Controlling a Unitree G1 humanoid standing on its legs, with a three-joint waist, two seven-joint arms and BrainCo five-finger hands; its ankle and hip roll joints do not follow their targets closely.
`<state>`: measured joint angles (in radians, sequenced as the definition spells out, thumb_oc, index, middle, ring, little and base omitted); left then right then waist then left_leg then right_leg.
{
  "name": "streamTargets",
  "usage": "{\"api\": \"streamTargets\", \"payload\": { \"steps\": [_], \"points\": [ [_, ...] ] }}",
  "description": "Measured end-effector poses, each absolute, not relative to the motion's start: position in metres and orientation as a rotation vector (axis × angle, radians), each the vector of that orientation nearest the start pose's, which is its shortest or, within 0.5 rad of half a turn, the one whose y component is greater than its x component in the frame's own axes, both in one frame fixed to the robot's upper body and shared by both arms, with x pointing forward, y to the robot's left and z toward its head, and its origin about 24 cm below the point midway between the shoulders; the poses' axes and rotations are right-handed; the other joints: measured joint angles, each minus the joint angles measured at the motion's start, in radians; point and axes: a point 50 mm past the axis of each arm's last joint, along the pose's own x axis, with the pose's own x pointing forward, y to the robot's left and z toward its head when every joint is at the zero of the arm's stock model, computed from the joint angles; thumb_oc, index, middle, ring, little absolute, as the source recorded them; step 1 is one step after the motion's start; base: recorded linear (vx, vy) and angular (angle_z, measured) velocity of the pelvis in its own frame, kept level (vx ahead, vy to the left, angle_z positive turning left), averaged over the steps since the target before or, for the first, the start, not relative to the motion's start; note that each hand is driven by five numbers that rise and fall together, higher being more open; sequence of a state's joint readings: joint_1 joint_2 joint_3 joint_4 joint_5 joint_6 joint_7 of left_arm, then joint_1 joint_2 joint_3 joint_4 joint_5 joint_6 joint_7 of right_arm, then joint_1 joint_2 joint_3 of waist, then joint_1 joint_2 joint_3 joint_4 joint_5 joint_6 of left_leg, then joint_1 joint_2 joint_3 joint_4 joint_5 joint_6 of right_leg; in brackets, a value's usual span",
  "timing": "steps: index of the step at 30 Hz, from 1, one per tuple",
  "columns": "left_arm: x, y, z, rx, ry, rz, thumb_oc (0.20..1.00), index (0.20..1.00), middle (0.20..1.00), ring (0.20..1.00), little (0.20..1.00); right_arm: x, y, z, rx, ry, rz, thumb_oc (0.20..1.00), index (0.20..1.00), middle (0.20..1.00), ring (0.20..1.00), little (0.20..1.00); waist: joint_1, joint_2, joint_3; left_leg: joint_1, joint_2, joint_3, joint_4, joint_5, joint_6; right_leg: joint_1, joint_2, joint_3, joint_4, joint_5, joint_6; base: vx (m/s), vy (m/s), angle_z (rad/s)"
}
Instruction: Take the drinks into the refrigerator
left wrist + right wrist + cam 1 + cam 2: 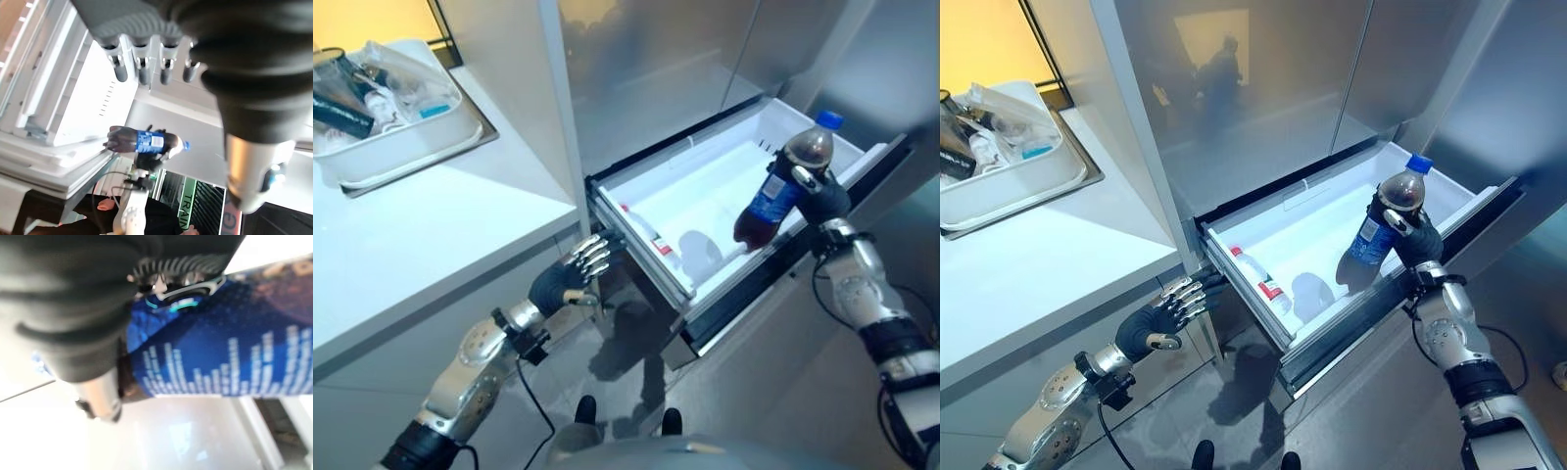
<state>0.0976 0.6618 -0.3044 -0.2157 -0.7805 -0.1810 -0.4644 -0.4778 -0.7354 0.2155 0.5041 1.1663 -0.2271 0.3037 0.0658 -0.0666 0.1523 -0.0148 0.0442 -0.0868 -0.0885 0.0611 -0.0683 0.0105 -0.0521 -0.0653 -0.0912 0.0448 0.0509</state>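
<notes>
A dark cola bottle [771, 199] with a blue label and blue cap is tilted over the right part of the open white refrigerator drawer [642, 238]. My right hand [822, 201] is shut on its upper half, from the drawer's front side. The blue label [220, 357] lies right against that hand in the right wrist view. A clear water bottle [1262, 283] with a red label lies along the drawer's left wall. My left hand [570, 275] is beside the drawer's left side, its fingers [142, 68] straight and holding nothing. The left wrist view shows the cola bottle [146, 142] across the drawer.
A white counter [431, 230] runs to the left of the refrigerator. On it a white tub [396, 137] with several items stands in a metal tray. The grey upper refrigerator doors [656, 69] are closed behind the drawer. The drawer's front panel [773, 274] juts out toward me.
</notes>
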Motion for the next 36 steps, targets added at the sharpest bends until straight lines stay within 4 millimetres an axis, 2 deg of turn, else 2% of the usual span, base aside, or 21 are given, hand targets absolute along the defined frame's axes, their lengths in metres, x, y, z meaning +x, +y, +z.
{"api": "streamTargets", "payload": {
  "steps": [3, 10, 13, 16, 18, 23, 27, 30, 36],
  "points": [
    [0.213, 0.17, 0.086, -0.16, -0.094, -0.8, 1.0, 1.0, 1.0, 1.0, 1.0, 0.335, -0.283, 0.156, 0.221, -0.236, 0.201, 0.2, 0.2, 0.2, 0.2, 0.2, 0.002, -0.005, 0.019, -0.028, -0.002, -0.002, 0.0, 0.007, -0.002, -0.028, 0.002, -0.001, 0.0, 0.006, -0.001, -0.06, 0.003, 0.01],
    [0.214, 0.169, 0.091, -0.131, -0.094, -0.833, 1.0, 1.0, 1.0, 1.0, 1.0, 0.344, -0.285, 0.188, 0.108, -0.276, 0.23, 0.2, 0.2, 0.2, 0.2, 0.2, 0.0, -0.015, 0.076, -0.051, -0.003, 0.001, 0.0, 0.008, -0.002, -0.052, 0.002, 0.001, 0.0, 0.008, 0.001, -0.02, 0.006, -0.01],
    [0.215, 0.167, 0.095, -0.116, -0.102, -0.855, 1.0, 1.0, 1.0, 1.0, 1.0, 0.347, -0.28, 0.191, 0.064, -0.259, 0.255, 0.2, 0.2, 0.2, 0.2, 0.2, 0.001, -0.017, 0.091, -0.068, -0.003, 0.001, 0.0, 0.008, -0.002, -0.07, 0.002, 0.002, 0.001, 0.009, 0.0, -0.02, 0.005, -0.01],
    [0.217, 0.161, 0.098, -0.119, -0.119, -0.881, 1.0, 1.0, 1.0, 1.0, 1.0, 0.351, -0.272, 0.183, 0.02, -0.203, 0.287, 0.2, 0.2, 0.2, 0.2, 0.2, 0.002, -0.018, 0.106, -0.079, -0.004, 0.002, 0.0, 0.008, -0.002, -0.08, 0.001, 0.003, 0.001, 0.009, 0.001, -0.03, 0.009, -0.01],
    [0.219, 0.16, 0.104, -0.109, -0.145, -0.894, 1.0, 1.0, 1.0, 1.0, 1.0, 0.356, -0.263, 0.199, -0.019, -0.234, 0.322, 0.2, 0.2, 0.2, 0.2, 0.2, 0.002, -0.018, 0.134, -0.088, -0.004, 0.002, 0.001, 0.009, -0.002, -0.09, 0.002, 0.003, 0.001, 0.011, 0.001, 0.0, 0.0, 0.0],
    [0.221, 0.163, 0.109, -0.064, -0.15, -0.907, 1.0, 1.0, 1.0, 1.0, 1.0, 0.36, -0.264, 0.207, -0.109, -0.21, 0.324, 0.2, 0.2, 0.2, 0.2, 0.2, 0.004, -0.019, 0.159, -0.11, -0.004, 0.001, 0.001, 0.009, -0.002, -0.111, 0.002, 0.002, 0.001, 0.011, 0.001, -0.03, 0.005, 0.0],
    [0.221, 0.16, 0.108, -0.049, -0.136, -0.929, 1.0, 1.0, 1.0, 1.0, 1.0, 0.361, -0.263, 0.203, -0.156, -0.174, 0.333, 0.2, 0.2, 0.2, 0.2, 0.2, 0.006, -0.019, 0.181, -0.122, -0.004, 0.0, 0.002, 0.01, -0.003, -0.122, 0.001, -0.001, 0.001, 0.01, 0.002, 0.0, 0.0, 0.0],
    [0.226, 0.159, 0.116, -0.034, -0.172, -0.935, 1.0, 1.0, 1.0, 1.0, 1.0, 0.363, -0.261, 0.207, -0.165, -0.183, 0.341, 0.2, 0.2, 0.2, 0.2, 0.2, 0.006, -0.018, 0.209, -0.125, -0.004, -0.001, 0.002, 0.01, -0.003, -0.126, 0.002, -0.001, 0.001, 0.01, 0.002, 0.0, 0.0, 0.0],
    [0.228, 0.16, 0.12, -0.018, -0.188, -0.934, 1.0, 1.0, 1.0, 1.0, 1.0, 0.364, -0.258, 0.21, -0.199, -0.177, 0.355, 0.2, 0.2, 0.2, 0.2, 0.2, 0.005, -0.019, 0.213, -0.155, -0.005, -0.003, 0.011, 0.01, -0.003, -0.15, 0.0, -0.003, 0.002, 0.011, 0.001, -0.03, 0.004, 0.01]
  ]
}}
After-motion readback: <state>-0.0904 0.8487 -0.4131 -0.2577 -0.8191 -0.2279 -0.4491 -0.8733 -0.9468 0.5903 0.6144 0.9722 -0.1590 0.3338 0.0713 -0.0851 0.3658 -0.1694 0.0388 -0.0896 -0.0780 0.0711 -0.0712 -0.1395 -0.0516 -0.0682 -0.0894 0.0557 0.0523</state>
